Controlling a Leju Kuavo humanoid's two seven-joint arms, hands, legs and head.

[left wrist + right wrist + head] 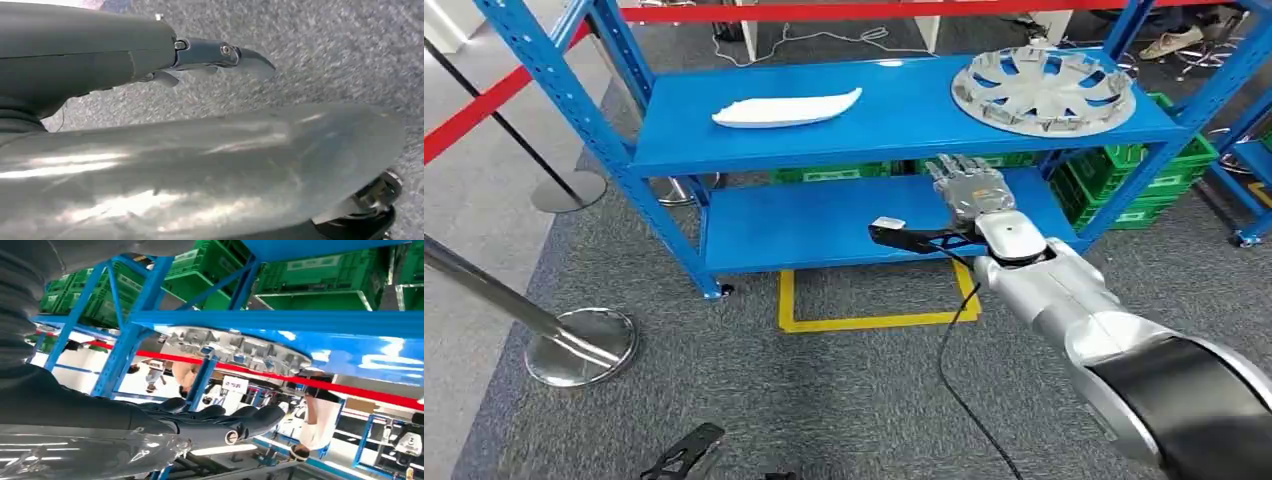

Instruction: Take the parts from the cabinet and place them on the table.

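On the top board of the blue cabinet [904,115] lie a long white curved part [786,108] at the left and a silver wheel cover [1042,88] at the right. My right hand [969,188] is raised in front of the shelves, just under the top board's front edge and below-left of the wheel cover. Its fingers are stretched out and hold nothing. In the right wrist view the dark fingers [225,422] point past the wheel cover [235,347] with a gap between. My left hand [100,60] hangs over grey carpet, holding nothing, its fingers apart.
Green crates [1144,170] stand behind and under the cabinet's right side. The bare lower shelf [804,225] sits above a yellow floor marking [874,320]. Chrome stanchion bases [579,345] and red barrier tape [484,105] stand on the left. People [315,425] stand beyond the cabinet.
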